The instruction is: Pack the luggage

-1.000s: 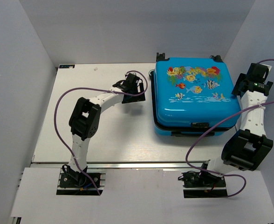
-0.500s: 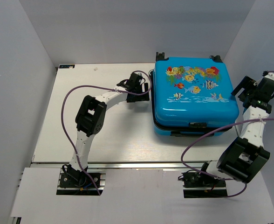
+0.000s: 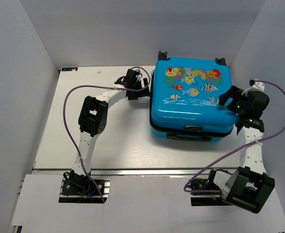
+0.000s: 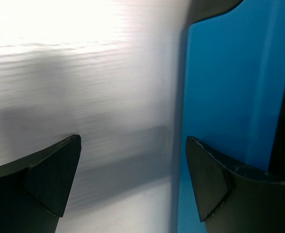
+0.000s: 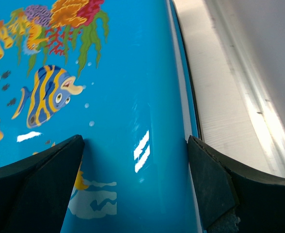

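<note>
Here, your left gripper (image 3: 146,88) stood open just left of the small bright-blue hard-shell suitcase (image 3: 191,104); your right gripper (image 3: 228,99), also open, straddled its right lid edge.

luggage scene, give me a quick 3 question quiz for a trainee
1. True or false: the luggage lies on the table with its fish print facing up.
2. Where is the right pincer? A) over the luggage's right edge B) at the table's left edge C) parked by its own base
3. Fill in: the left pincer, beside the luggage's left side, has its jaws ____.
Key: 1 true; 2 A; 3 open.
</note>
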Controlling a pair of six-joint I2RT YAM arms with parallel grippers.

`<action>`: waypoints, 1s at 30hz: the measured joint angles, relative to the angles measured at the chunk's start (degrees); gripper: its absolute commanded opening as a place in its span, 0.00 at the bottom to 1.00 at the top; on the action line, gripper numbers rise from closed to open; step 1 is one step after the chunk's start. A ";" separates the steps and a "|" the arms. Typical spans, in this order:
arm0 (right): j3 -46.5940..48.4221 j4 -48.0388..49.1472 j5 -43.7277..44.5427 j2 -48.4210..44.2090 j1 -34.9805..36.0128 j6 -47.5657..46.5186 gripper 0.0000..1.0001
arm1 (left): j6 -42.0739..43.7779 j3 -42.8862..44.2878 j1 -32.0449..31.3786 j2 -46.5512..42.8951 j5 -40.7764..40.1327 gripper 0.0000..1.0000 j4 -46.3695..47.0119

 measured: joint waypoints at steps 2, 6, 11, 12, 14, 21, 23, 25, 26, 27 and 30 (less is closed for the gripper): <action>-0.22 -0.09 1.70 -0.85 3.32 0.72 0.89 | 0.11 0.15 1.51 -0.02 -0.37 0.98 -0.81; -2.27 -0.13 4.85 -4.50 12.98 3.08 0.89 | 0.79 2.45 5.46 -0.07 -4.22 0.98 -6.36; -2.62 -1.60 3.85 -5.68 27.65 5.49 0.89 | 0.76 7.93 12.41 -1.90 -13.09 0.98 -18.01; -2.08 -2.40 2.34 -5.33 29.90 6.05 0.89 | 0.57 7.74 13.81 -3.58 -15.47 0.98 -20.24; -0.83 -4.72 -0.24 -4.50 32.72 7.13 0.89 | -0.22 5.75 15.87 -8.50 -19.12 0.98 -23.58; 8.94 -12.55 8.44 -0.44 32.30 8.81 0.89 | -5.53 -15.41 17.57 -39.47 -28.35 0.98 -28.87; 12.02 -12.74 11.47 1.99 31.34 8.74 0.89 | -7.10 -21.29 17.57 -47.12 -29.29 0.98 -28.94; 14.64 -12.81 13.79 4.76 30.12 8.44 0.89 | -8.46 -27.87 17.62 -53.20 -29.27 0.98 -28.96; 16.22 -12.98 14.84 6.49 29.24 8.07 0.89 | -8.94 -31.36 17.68 -55.49 -28.74 0.98 -28.50; 17.59 -13.14 15.56 8.04 28.39 7.63 0.89 | -9.33 -34.82 17.70 -57.20 -28.11 0.98 -28.46; 24.98 -14.69 16.70 14.88 25.35 6.19 0.89 | -10.10 -45.22 17.59 -59.39 -25.33 0.98 -27.06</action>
